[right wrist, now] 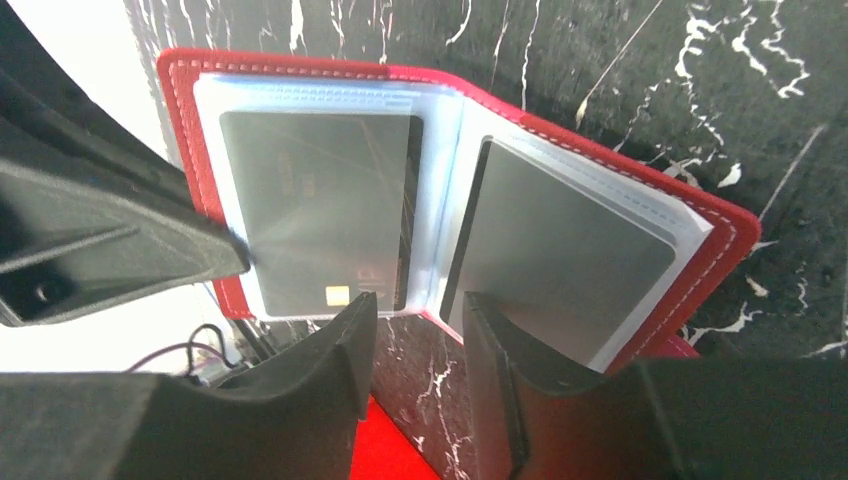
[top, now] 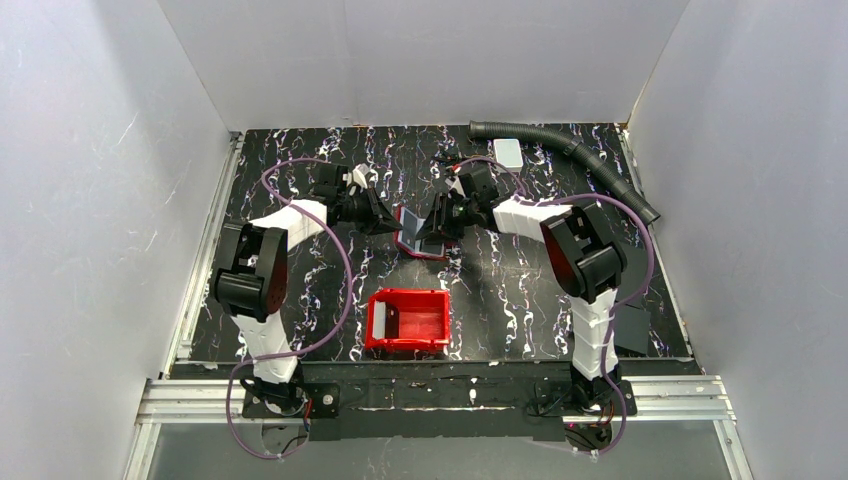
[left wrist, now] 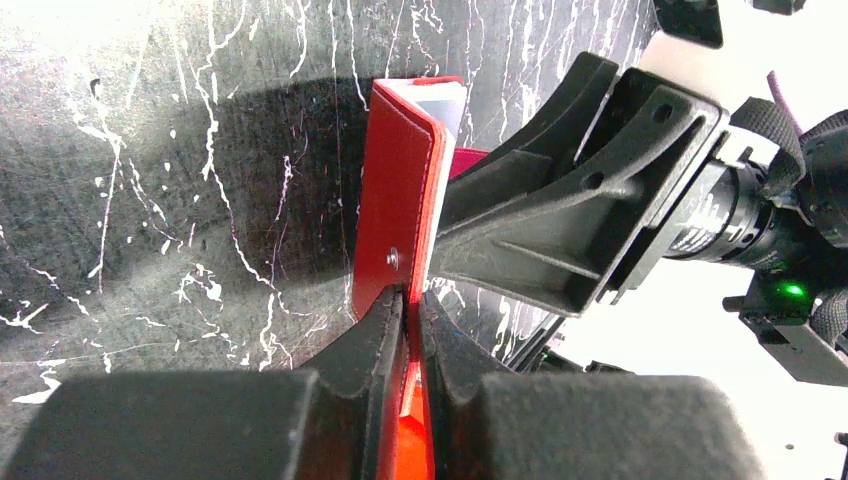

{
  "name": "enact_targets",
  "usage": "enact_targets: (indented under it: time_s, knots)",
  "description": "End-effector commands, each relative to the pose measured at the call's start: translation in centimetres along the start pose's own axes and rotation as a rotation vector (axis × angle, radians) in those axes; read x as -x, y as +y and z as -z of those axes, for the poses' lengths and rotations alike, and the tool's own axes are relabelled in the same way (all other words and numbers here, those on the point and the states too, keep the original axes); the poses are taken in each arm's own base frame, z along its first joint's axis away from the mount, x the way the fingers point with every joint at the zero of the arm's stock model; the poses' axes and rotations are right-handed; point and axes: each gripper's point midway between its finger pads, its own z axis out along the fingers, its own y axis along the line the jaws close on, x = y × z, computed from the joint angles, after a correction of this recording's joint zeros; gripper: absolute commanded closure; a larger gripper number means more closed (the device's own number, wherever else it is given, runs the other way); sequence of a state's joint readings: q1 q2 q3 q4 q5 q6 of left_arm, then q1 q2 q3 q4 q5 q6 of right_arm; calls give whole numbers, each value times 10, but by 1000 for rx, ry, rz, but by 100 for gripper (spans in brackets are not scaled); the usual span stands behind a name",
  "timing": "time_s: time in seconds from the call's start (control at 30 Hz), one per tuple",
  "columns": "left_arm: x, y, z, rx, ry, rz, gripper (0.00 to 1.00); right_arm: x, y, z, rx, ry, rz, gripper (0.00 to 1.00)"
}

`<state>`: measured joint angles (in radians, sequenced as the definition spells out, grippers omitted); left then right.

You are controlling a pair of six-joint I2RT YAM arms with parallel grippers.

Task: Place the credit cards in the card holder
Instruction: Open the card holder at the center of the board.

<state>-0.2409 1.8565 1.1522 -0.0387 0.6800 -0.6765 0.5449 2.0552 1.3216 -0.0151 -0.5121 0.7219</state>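
Straight beyond the red bin (top: 407, 320), on the side away from the arm bases: the card holder (left wrist: 395, 190), spread open like a book between both claws. Smooth red leather-look cover, white stitching along the rim, rounded corners, a small metal rivet on the outer face. Inside, clear glossy plastic sleeves, slightly rippled. Impossible to tell whether its lower edge touches the bench (top: 500, 300).

In the sleeves:
- First credit card (right wrist: 320, 210): flat dark grey rectangle with a gold chip near its lower edge, fully inside the sleeve outline.
- Second credit card (right wrist: 570, 250): plain dark grey, on the facing page, lower corner hidden behind a finger.

Left claw (left wrist: 410, 320): pressed together, pinching the edge of one cover flap between matte black fingers.

Right claw (right wrist: 418, 340): fingers spread, nothing pinched between them, straddling the lower end of the fold. Contact with the sleeve impossible to tell.

Bench: flat, black, veined with white marbling. A bare strip of it between the bin and the card holder.

Bin: glossy red plastic, rectangular, open-topped.

Far beyond the bin and to its right: a white boxy block (top: 508, 153) just beside a black corrugated hose (top: 560, 140).

Right of the bin, near the bench edge: flat black sheets (top: 630, 330).
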Motion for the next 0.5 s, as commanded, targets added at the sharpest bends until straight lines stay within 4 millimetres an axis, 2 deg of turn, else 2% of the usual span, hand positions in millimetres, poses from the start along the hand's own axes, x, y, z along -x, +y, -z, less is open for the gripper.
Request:
enact_targets:
  time_s: [0.0,0.27,0.37,0.47]
  knots:
    - [0,-18,10,-24,-16,-53,100,28,26,-3,90,-70,-14,57]
    - [-1,-13,6,3,-2,-48,100,27,34,-5,154,-72,-17,61]
    - [-1,-12,6,15,-2,-51,100,27,34,-5,156,-71,-14,73]
    - [-1,-12,6,22,1,-56,100,26,32,-7,154,-64,-18,74]
